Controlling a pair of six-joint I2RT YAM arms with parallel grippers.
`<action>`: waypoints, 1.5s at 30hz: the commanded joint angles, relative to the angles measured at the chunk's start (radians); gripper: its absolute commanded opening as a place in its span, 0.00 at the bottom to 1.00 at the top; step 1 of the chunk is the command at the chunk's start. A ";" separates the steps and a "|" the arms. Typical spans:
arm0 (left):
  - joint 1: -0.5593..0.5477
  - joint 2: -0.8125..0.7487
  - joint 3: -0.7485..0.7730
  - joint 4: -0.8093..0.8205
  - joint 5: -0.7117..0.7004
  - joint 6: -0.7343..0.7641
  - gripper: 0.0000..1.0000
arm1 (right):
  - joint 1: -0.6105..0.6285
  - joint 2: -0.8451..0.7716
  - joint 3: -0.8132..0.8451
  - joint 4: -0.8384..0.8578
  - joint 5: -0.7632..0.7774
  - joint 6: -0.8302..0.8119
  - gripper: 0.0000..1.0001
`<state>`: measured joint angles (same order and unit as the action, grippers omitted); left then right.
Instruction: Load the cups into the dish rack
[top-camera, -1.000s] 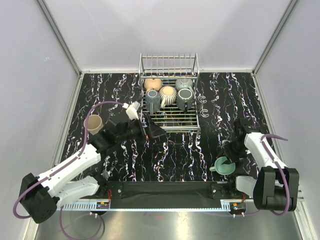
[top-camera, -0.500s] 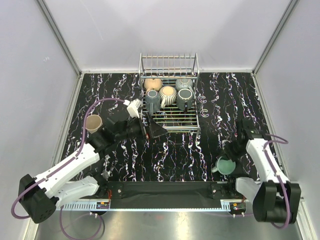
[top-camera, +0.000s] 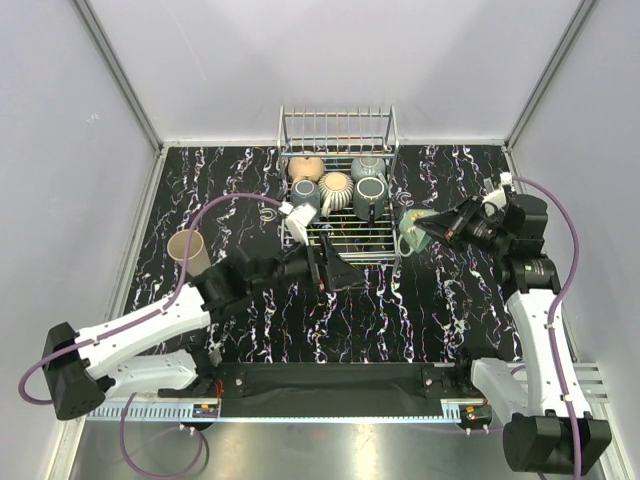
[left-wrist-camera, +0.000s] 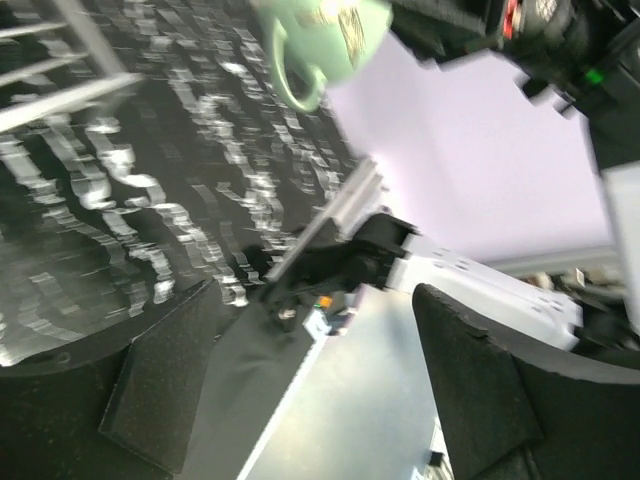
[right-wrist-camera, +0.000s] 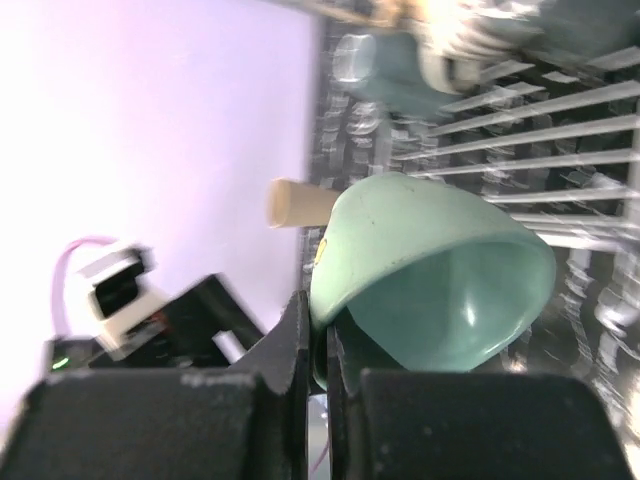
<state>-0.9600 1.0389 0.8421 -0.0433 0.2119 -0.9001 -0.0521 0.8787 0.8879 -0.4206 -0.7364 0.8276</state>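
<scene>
The silver wire dish rack stands at the back middle and holds several cups: tan, beige ribbed, grey-green and two dark grey mugs. My right gripper is shut on the rim of a teal cup and holds it in the air, tilted, just beside the rack's right edge. In the right wrist view the teal cup fills the middle, in front of the rack. A tan cup stands alone at the left. My left gripper is open and empty in front of the rack.
The left wrist view shows the teal cup held up by the right arm, and the table's near metal edge below. White walls close in the black marbled table on three sides.
My right arm has lifted the teal cup from the near right of the table up to the rack's right side. My left gripper has moved right, along the rack's front.
</scene>
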 joint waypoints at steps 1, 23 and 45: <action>-0.065 0.027 0.000 0.213 -0.074 -0.031 0.82 | 0.008 -0.041 0.045 0.331 -0.253 0.109 0.00; -0.172 0.177 0.229 0.341 -0.092 0.118 0.82 | 0.018 -0.178 0.040 0.721 -0.475 0.470 0.00; -0.161 0.265 0.371 0.208 0.001 0.064 0.12 | 0.080 -0.164 0.051 0.780 -0.552 0.475 0.00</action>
<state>-1.1255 1.2842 1.1522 0.1337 0.2260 -0.8410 -0.0067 0.7296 0.9085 0.2947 -1.2438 1.2823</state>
